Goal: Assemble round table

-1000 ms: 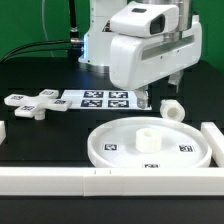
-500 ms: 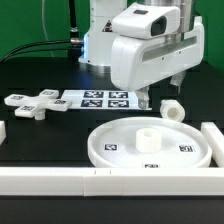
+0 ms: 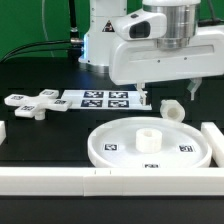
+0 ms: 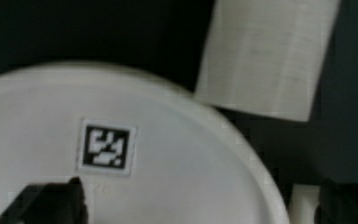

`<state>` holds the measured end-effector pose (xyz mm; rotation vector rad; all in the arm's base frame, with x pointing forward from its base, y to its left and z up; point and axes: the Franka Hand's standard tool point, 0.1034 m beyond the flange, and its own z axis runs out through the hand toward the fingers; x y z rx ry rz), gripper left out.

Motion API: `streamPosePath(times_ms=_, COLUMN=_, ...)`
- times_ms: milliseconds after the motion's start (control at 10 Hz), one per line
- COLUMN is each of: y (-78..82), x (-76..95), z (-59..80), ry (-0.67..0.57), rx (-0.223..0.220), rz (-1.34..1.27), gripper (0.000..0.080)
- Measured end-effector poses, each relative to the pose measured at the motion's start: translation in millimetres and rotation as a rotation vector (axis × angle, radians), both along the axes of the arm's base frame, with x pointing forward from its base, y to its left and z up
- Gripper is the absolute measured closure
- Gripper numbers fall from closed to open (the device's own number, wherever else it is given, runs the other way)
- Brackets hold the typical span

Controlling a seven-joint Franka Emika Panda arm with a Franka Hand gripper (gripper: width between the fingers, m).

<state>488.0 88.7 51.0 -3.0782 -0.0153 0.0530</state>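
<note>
Exterior view shows the large round disc (image 3: 150, 152) lying flat on the black table (image 3: 40, 140), near the front and slightly to the exterior view's right. Its rim faces up and a short raised hub (image 3: 147, 138) stands at its centre. The stubby post (image 3: 172, 108) rests on the table just beyond the disc's far right rim, touching it. The cross-shaped piece (image 3: 30, 104) lies well off to the exterior view's left, next to the marker board (image 3: 100, 98), which sits farther back. Long white bars (image 3: 60, 180) frame the near edge and the right side.

The gripper (image 3: 167, 98) hangs above the right part of the disc, in front of the post. Its two fingers (image 3: 141, 98) are spread wide apart and there is nothing between them.

From the wrist view, which is blurred, the gripper (image 4: 179, 205) looks down on the disc's (image 4: 176, 120) curved rim and one square tag (image 4: 105, 146). The dark fingertips (image 4: 51, 203) stand at either side, far apart and gripping nothing. A white rectangular strip (image 4: 265, 55) lies beyond the rim on the black surface; it is too blurred to identify.
</note>
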Motion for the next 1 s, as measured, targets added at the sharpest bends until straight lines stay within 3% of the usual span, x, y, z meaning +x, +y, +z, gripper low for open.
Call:
streamPosePath(times_ms=400, y=2.2, x=-6.5, z=-2.9, ry=0.06, rx=0.004, rz=-0.028, gripper=0.015)
streamPosePath(times_ms=800, y=5.3, x=-16.8, z=-9.4, ry=0.357, rx=-0.015, rz=-0.03, gripper=0.015)
streamPosePath(times_ms=1000, y=7.9, x=-13.5, z=-13.8, ry=0.457, rx=-0.015, rz=-0.025, gripper=0.015)
